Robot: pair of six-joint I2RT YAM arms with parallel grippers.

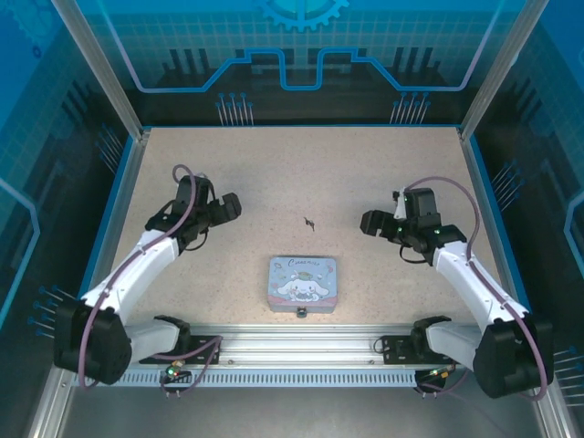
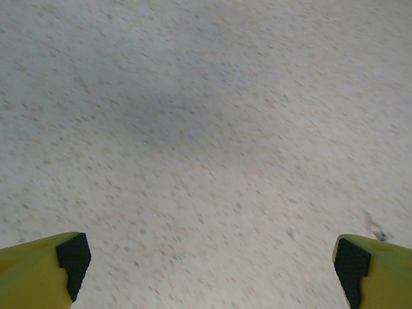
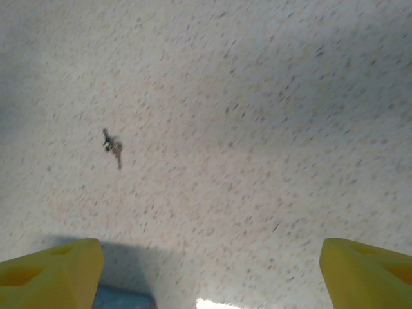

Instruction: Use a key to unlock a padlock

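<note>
Key: tiny dark sliver (image 1: 311, 223), flat on table (image 1: 274, 164), mid-field, beyond tin (image 1: 303, 281) and apart from it.
Key axis: slanted in top view, far-left to near-right; too small to tell bow from blade for sure.
Padlock: small dark body (image 1: 301, 313) at tin's near edge, touching it; can't tell shackle state.
R gripper: (image 1: 372, 224) jaws wide apart, nothing betw. them, above table. On its wrist cam (image 3: 209, 267) key (image 3: 112, 147) sits ahead and off to the left of the fingers, not betw. them.
L gripper: (image 1: 233, 205) jaws fully apart, empty, on key's other side. On its wrist cam (image 2: 212, 264) a faint dark speck at far right edge, maybe the key; can't confirm.
Nearer arm: R, I judge, by a little.
Coming move, my read: I need R to go left and fwd, centre jaws over key and turn wrist so pads close across the slanted axis.
</note>
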